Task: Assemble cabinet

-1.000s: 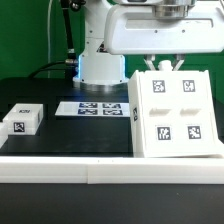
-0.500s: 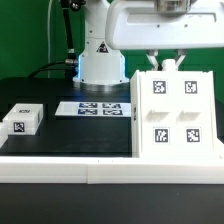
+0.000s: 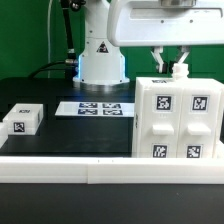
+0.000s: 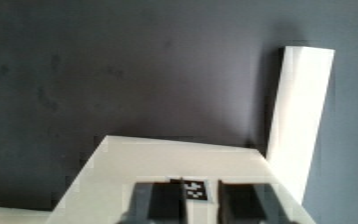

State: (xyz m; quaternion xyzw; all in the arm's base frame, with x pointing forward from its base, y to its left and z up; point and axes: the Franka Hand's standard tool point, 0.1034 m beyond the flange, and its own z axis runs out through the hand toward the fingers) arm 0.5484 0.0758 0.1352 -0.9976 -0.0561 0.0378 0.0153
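The cabinet (image 3: 178, 118), a large white boxy case with four square marker tags on its near face, stands upright at the exterior view's right. My gripper (image 3: 170, 68) is just above its top, and looks nearly shut. In the wrist view the two dark fingers (image 4: 158, 203) are above the cabinet's white top (image 4: 158, 160), which carries a small tag (image 4: 197, 190). A small white tagged block (image 3: 22, 118) lies on the black table at the exterior view's left, far from the gripper.
The marker board (image 3: 95, 107) lies flat in front of the robot base (image 3: 100, 68). A long white border rail (image 3: 100, 172) runs along the table's front edge. Dark table surface (image 4: 105, 80) fills most of the wrist view.
The cabinet has tipped from a leaning pose to upright and its tagged face now looks larger and lower. My gripper has shifted slightly to the exterior view's right with it.
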